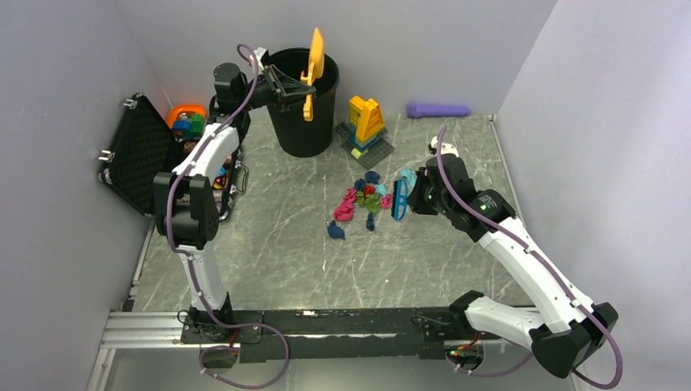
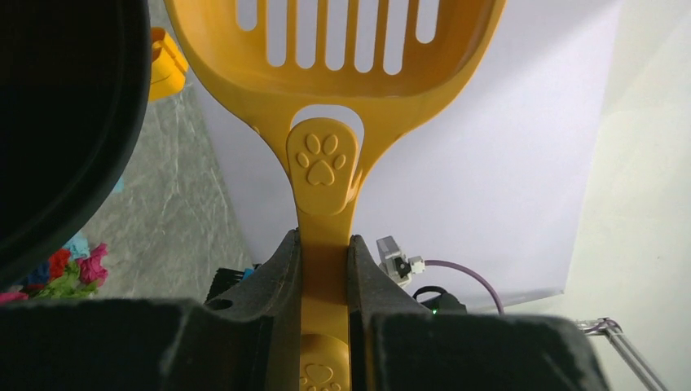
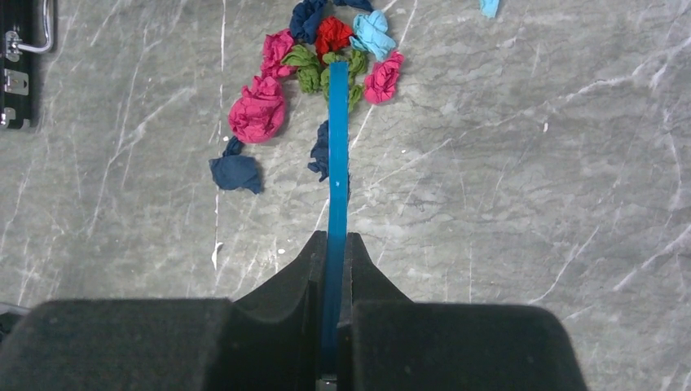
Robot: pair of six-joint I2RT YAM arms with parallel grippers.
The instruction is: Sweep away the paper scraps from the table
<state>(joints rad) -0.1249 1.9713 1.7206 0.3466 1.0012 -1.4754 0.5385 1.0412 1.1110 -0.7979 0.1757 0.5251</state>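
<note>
Right gripper (image 3: 332, 240) pressed tight on the brush (image 3: 336, 147), a thin, stiff blue blade seen edge-on. Around its tip and off to its left, the scraps (image 3: 259, 114): crumpled wads in pink, navy, green, red and pale blue, bunched loosely on the table (image 3: 530, 163), with two navy strays nearer the fingers. Probably featherweight, soft and springy, so apt to roll or scatter on that smooth grey marbling. No pinching needed; better herded from behind with the brush's broad side, kept low. Left gripper (image 2: 324, 244) clamped on the handle of the scoop (image 2: 322, 159), hard yellow plastic, slotted and paw-embossed, raised beside the black bin (image 1: 303, 122), well apart from the pile.
</note>
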